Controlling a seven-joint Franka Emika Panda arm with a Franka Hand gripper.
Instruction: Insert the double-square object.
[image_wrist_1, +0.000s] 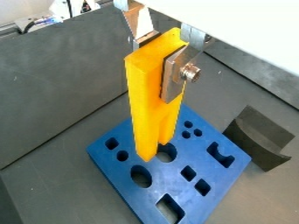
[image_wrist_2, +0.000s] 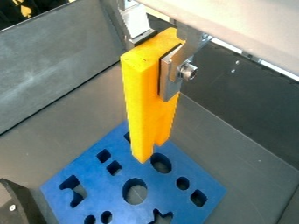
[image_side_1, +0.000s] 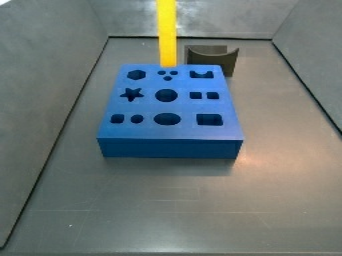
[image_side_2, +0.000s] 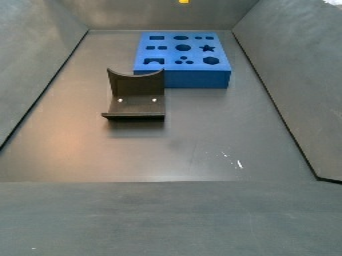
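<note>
Silver gripper (image_wrist_1: 160, 59) plates clamp the upper end of the tall bright-yellow plastic double-square object (image_wrist_1: 153, 105), holding it upright, its lower end over the blue block with shaped holes (image_wrist_1: 176, 175) in both wrist views. In a side view the yellow bar (image_side_1: 167, 32) hangs above the block's (image_side_1: 174, 130) far edge. Dark grey curved piece (image_side_2: 134, 97) sits on the floor beside the block (image_side_2: 187, 60).

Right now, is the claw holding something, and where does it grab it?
Yes. The claw holds the yellow double-square object by its top end, upright, with its forked lower end hanging over the blue block.
</note>
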